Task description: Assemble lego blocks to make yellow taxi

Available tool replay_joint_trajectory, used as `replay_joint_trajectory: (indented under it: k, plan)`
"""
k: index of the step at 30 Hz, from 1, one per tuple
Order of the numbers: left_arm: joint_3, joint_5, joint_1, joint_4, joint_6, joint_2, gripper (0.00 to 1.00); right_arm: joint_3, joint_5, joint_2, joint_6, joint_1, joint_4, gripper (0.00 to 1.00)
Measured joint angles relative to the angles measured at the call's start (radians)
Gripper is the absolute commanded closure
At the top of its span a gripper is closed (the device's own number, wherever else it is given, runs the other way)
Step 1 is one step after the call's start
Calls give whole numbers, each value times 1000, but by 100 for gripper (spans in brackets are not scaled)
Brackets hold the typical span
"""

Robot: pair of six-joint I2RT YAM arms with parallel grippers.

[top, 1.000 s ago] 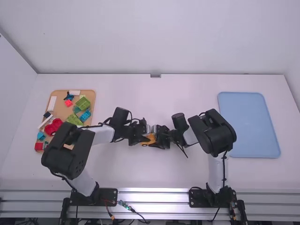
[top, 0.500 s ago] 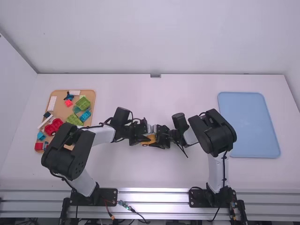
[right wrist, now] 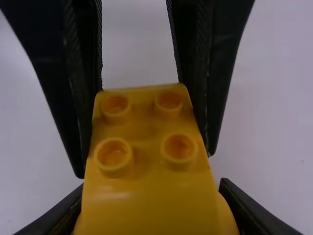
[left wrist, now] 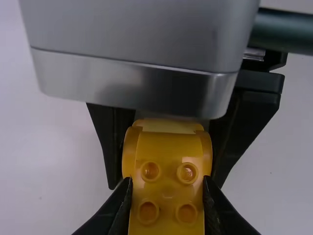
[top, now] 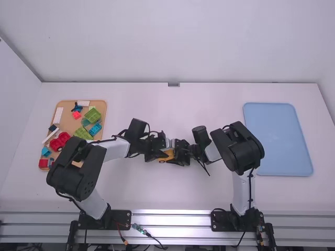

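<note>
Yellow block piece [top: 166,154], mid-table, held from both sides.
Tan board [top: 67,119] near left edge; tabletop [top: 131,107] between; left gripper [top: 161,154], fingers parted block-wide, clamping; right gripper [top: 178,154], likewise; tabletop between; blue tray [top: 277,138] near right edge.

A pale wall [top: 172,42] stands behind the far edge of the white worktop [top: 199,104]. Along the near edge there are metal rails [top: 183,219].

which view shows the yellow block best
The right wrist view: the yellow block is largest there, its four studs all plain. The left wrist view shows four studs smaller, plus its curved end; the high view gives a small patch.
</note>
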Motion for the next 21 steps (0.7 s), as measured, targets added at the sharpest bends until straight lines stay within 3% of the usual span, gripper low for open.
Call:
replay_joint_trajectory:
  k: [7,12,14,21]
  plan:
    - [0,-27,-5,-2,-15,8,62,0,5,0,6,2,6,77]
    - [0,-56,-16,2,-28,33,60,0,8,0,12,16,6,77]
    - [0,-63,-18,2,-29,33,53,0,9,0,12,18,6,77]
    - [0,-63,-18,3,-31,33,55,0,12,0,12,18,6,77]
